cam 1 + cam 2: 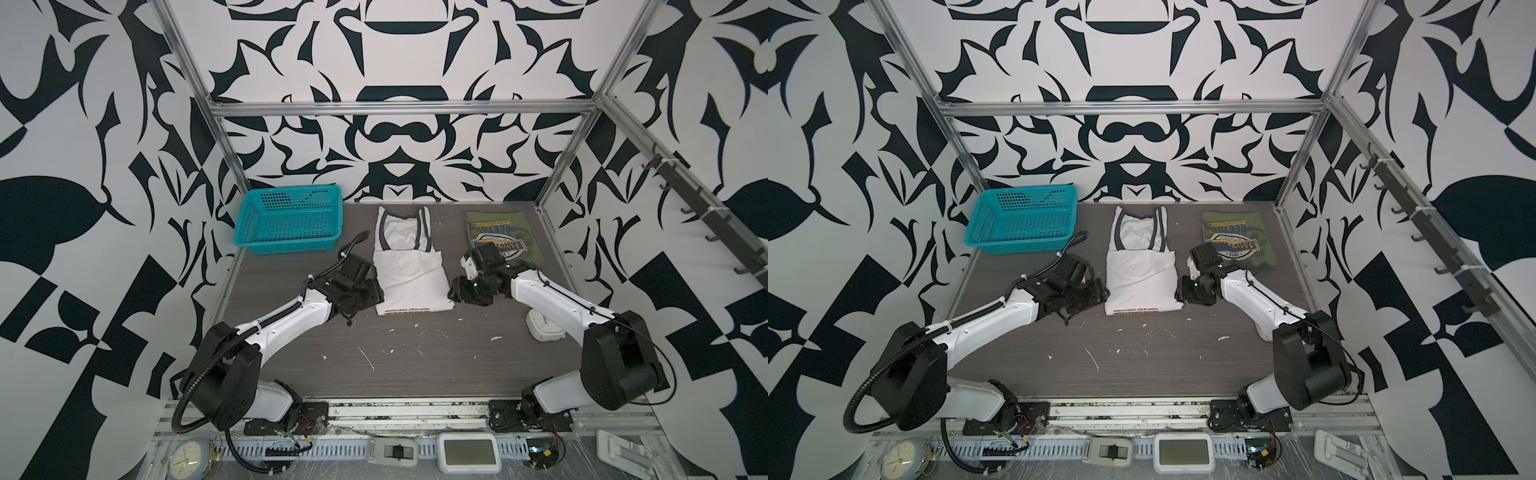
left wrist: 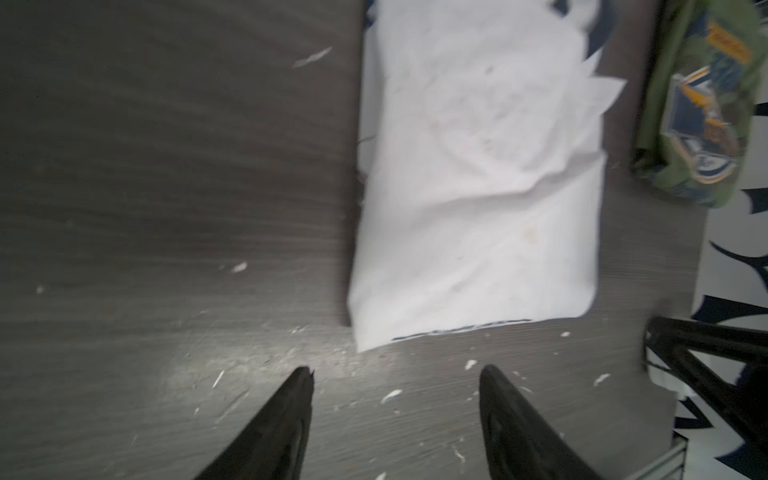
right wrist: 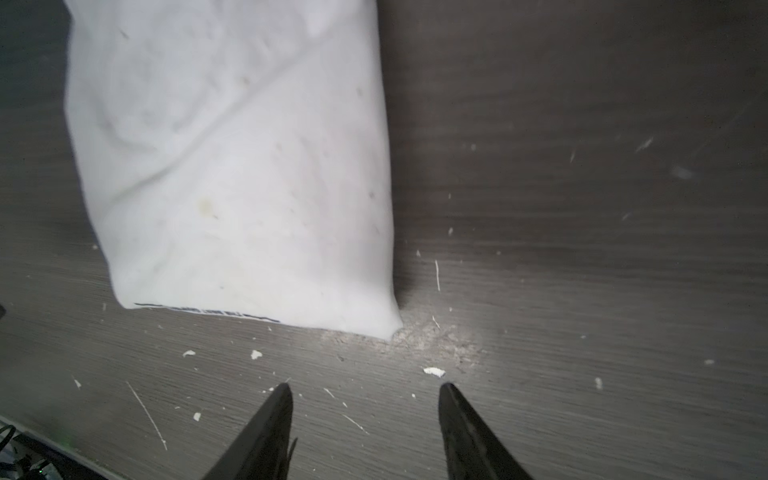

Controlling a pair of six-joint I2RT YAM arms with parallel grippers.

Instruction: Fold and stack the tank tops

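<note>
While both tank tops lie on the counter [image 1: 415,365], neither is in a grip.

- **White tank top** [image 1: 409,274] [image 1: 1140,278]: folded into a narrow panel at mid-counter, navy-trimmed straps toward the far edge, hem toward the near edge. Both wrist views show its hem end [image 2: 478,208] [image 3: 232,166] flat on the surface.
- **Olive tank top** [image 1: 490,226] [image 1: 1229,232]: folded, badge print upward, at the far right corner – apart from the white one, not stacked on it. The right arm hides its near part in both top views.
- **Teal basket** [image 1: 286,243] [image 1: 1021,243]: at the far left corner, upright; only its own mesh floor and walls show inside.
- **Left gripper** [image 2: 397,370]: jaws spread, nothing between them, just beside the white top's left edge near the hem corner.
- **Right gripper** [image 3: 365,386]: jaws spread, nothing between them, just beside the right hem corner, over bare counter.

Small white scraps lie scattered toward the near edge.
</note>
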